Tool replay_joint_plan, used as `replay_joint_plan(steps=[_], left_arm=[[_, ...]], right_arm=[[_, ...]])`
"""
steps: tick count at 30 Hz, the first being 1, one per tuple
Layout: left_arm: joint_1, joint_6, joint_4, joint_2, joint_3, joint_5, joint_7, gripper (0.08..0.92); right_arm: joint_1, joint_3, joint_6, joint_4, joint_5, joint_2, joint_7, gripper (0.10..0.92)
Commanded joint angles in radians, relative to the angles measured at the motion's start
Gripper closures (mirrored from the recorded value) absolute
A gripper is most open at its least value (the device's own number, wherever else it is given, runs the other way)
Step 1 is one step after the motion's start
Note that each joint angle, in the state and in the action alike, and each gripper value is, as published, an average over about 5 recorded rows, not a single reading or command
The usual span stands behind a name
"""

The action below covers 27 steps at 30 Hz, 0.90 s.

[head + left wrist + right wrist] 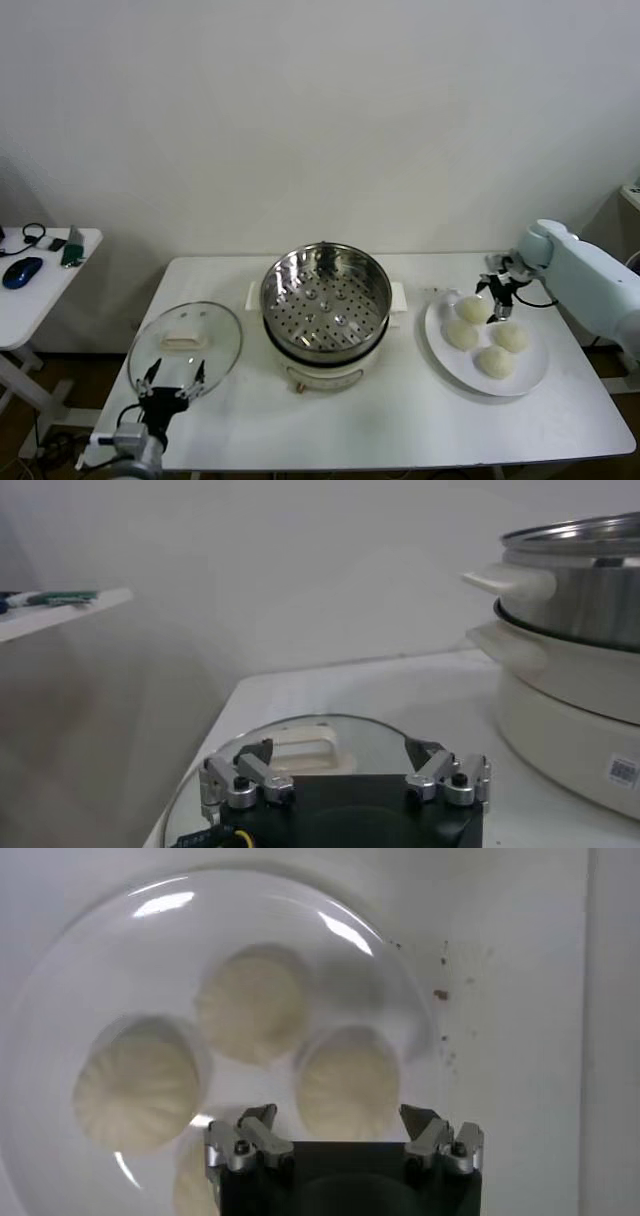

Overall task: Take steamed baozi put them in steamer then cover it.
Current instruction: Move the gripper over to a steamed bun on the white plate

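The right gripper hung with its jaws spread wide and empty over the white plate, where all four steamed baozi lay clustered, well apart from the uncovered steamer at the middle of the worktop. To take the nearest bun well, it likely needed to drop straight down, straddle the dome evenly and close gently so the soft dough was not dented. The left gripper, also open, waited by the glass cover lying flat on the worktop.
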State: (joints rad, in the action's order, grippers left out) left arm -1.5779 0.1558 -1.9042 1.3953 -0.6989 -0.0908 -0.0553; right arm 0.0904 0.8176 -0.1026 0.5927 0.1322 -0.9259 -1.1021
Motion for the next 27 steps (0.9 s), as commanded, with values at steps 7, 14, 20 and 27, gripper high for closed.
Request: replay_joint_plan(steps=[7,14,20,27], left_arm=[[0.003,0.0,0.004,-0.008,-0.001,-0.003,-0.001,0.177],[0.001,0.0,0.001,-0.007,-0.003,-0.005,0.0,0.177],[0.0,-0.001,0.002,-0.006,-0.001,-0.005,0.001,0.177],[0.007,0.003,0.004,-0.003,0.001,-0.002,0.002,0.177]], right_arm=[[-0.009,-0.043,-0.009,-0.099,0.059,-0.074,0.01,0.235],[-0.009,-0.04,-0.003,-0.085,0.075,-0.07,-0.004,0.298],[-0.005,-0.031,-0.004,-0.062,0.063,-0.052,-0.019,0.333],[0.032,0.033,-0.007,0.006,0.014,-0.016,-0.032,0.346]])
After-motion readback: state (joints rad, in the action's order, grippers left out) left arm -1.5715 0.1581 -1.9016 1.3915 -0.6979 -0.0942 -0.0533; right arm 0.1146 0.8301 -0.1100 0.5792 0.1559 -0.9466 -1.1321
